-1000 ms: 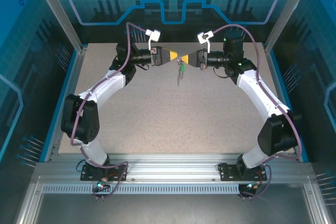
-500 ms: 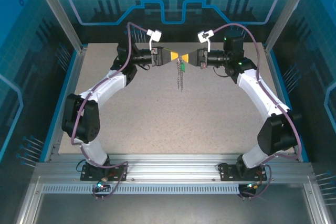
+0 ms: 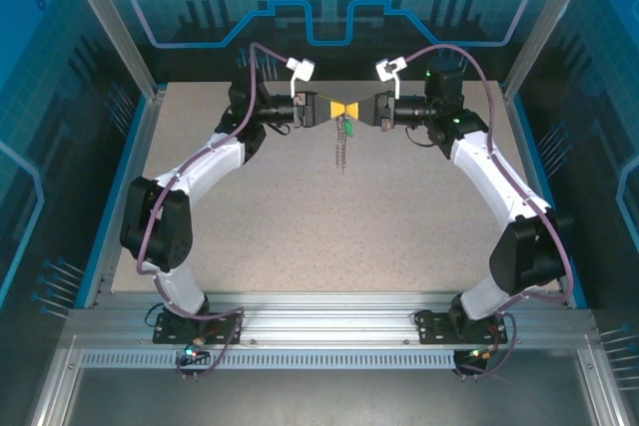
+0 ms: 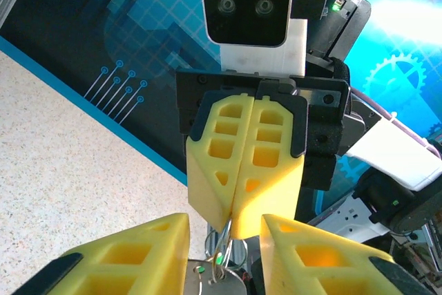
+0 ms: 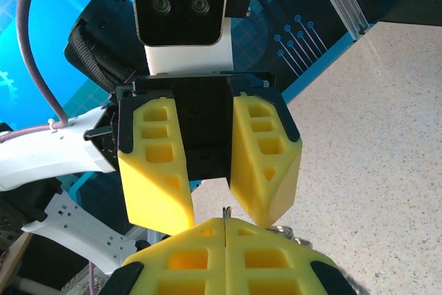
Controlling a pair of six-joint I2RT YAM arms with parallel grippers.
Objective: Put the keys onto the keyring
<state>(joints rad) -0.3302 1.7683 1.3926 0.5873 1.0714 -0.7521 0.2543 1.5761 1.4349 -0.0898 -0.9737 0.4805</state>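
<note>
My right gripper is shut on the thin wire of the keyring, which hangs just under its tips above the far middle of the table. A sliver of that wire pokes up between my shut right fingers. The key's green head hangs on the ring, and the beaded chain dangles below it. A small speck of the green key shows among the loops. My left gripper faces the right one, open. Its fingers straddle the ring and the right tips without touching the wire.
The speckled tabletop lies below the hanging chain. Blue walls and aluminium posts fence the table at the back and sides. Both arm bases sit at the near edge.
The left gripper has moved right, closer to the right one, with its fingers now either side of the ring. The chain still hangs down. The right arm has stayed put.
</note>
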